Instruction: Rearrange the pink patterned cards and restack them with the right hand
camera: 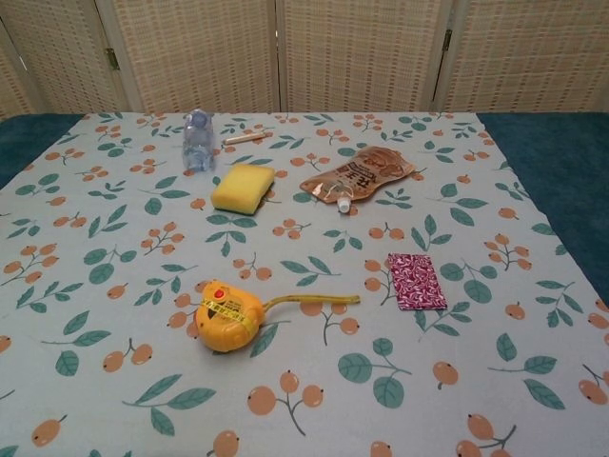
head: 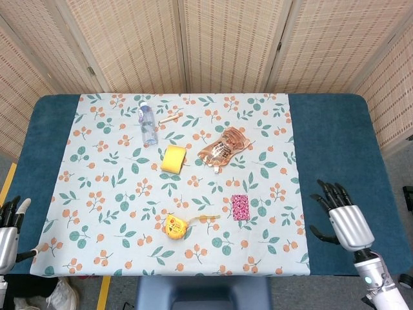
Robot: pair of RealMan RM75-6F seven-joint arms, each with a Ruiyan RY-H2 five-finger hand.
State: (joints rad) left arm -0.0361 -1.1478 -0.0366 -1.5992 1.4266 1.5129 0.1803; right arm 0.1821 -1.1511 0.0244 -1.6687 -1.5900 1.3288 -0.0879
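A small stack of pink patterned cards (head: 240, 206) (camera: 416, 281) lies flat on the floral tablecloth, right of the middle. My right hand (head: 342, 219) hovers over the blue table edge well to the right of the cards, fingers spread, holding nothing. At the bottom left corner of the head view my left hand (head: 9, 229) shows partly, fingers apart and empty. Neither hand appears in the chest view.
A yellow tape measure (head: 174, 225) with its tape pulled out lies left of the cards. Behind them sit a brown spouted pouch (head: 223, 147), a yellow sponge (head: 173, 158), a clear water bottle (head: 148, 122) and a small wooden stick (head: 170, 117).
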